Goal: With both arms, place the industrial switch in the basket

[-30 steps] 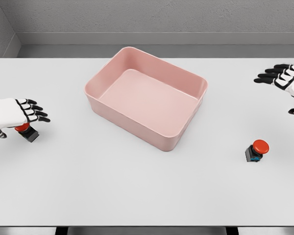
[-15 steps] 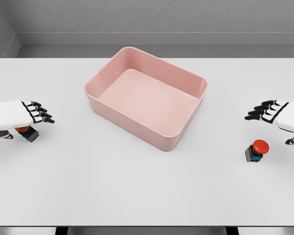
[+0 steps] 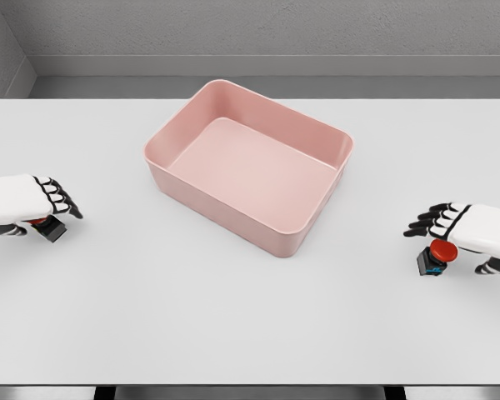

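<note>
Two switches on the table (image 3: 233,317), none in the basket (image 3: 317,133) yet: left switch (image 3: 48,227) at the far left edge, mostly hidden under the left hand (image 3: 21,204); right switch (image 3: 436,255) at the right, red cap up on a black and blue body, just beside and partly under the right hand (image 3: 471,229). Basket empty, mid-table and a little to the far side, well apart from both. Left fingers (image 3: 57,197) bent down over the switch, seemingly closing on it (full grip not confirmed, since most of the contact is hidden). Right fingers (image 3: 429,222) spread and relaxed above the cap, holding nothing so far. Step in hand, by the look of it: securing both grasps before any lift. Best done by lowering the right hand until thumb and fingers bracket the body below the cap rather than the cap itself, then closing evenly. Worth avoiding: a sideways nudge that tips the small switch or skids it toward the table edge. On the left, worth firming the curl before rising. Then lift straight up, clear the basket's rim (the near wall stands tall), carry inward from both sides without the hands meeting, and release low over the floor of the basket.
</note>
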